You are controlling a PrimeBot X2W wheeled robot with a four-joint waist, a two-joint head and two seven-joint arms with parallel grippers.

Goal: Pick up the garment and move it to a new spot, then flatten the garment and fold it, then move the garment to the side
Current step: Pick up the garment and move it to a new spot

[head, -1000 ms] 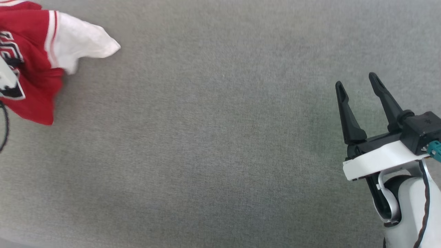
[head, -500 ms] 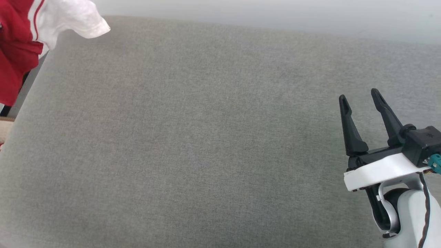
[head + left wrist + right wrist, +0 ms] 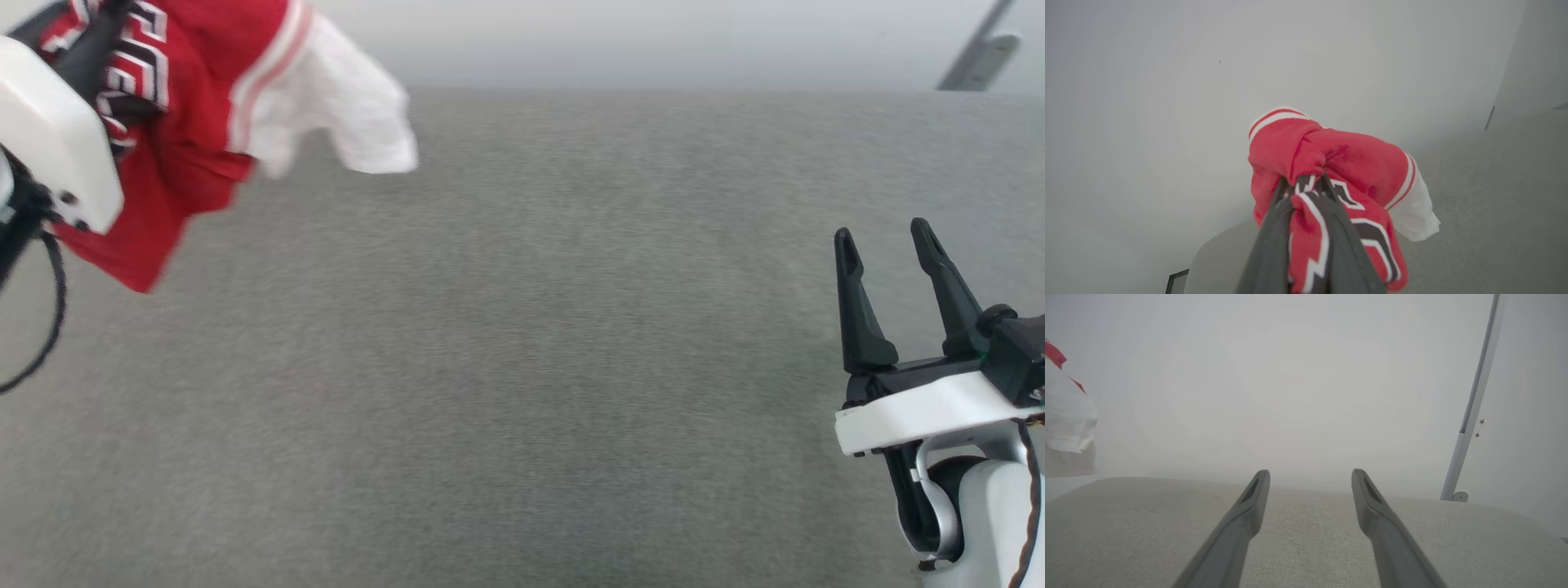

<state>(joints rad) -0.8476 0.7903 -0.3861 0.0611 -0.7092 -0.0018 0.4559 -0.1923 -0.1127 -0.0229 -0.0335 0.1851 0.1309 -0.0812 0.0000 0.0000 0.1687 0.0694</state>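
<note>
two hands show in the head view. the left hand [image 3: 102,49] sits at the upper left corner, its dark fingers buried in the bunched garment [image 3: 196,98], which hangs lifted above the far left part of the grey fabric surface [image 3: 522,367]. a white flap of the garment trails out to the right, blurred. black lettering with white outline shows beside the fingers. the right hand [image 3: 883,235] hovers at the lower right, well apart from the garment, fingers spread and empty.

from the left wrist, the left hand [image 3: 1306,181] is clenched on the garment [image 3: 1339,159]: red cloth and a strip of black-and-white lettering are pinched between the two fingers [image 3: 1267,245], and the rest bulges out beyond the tips, with striped trim and a white piece drooping to the right. the grey surface [image 3: 1494,204] lies below it, with a pale wall behind.

from the right wrist, the right hand [image 3: 1310,473] is released, its fingers wide apart over the grey surface [image 3: 1306,539] with nothing between them. a white and red edge of the garment [image 3: 1065,416] hangs at the far left. a grey pole [image 3: 1474,396] leans by the wall at right.
</note>
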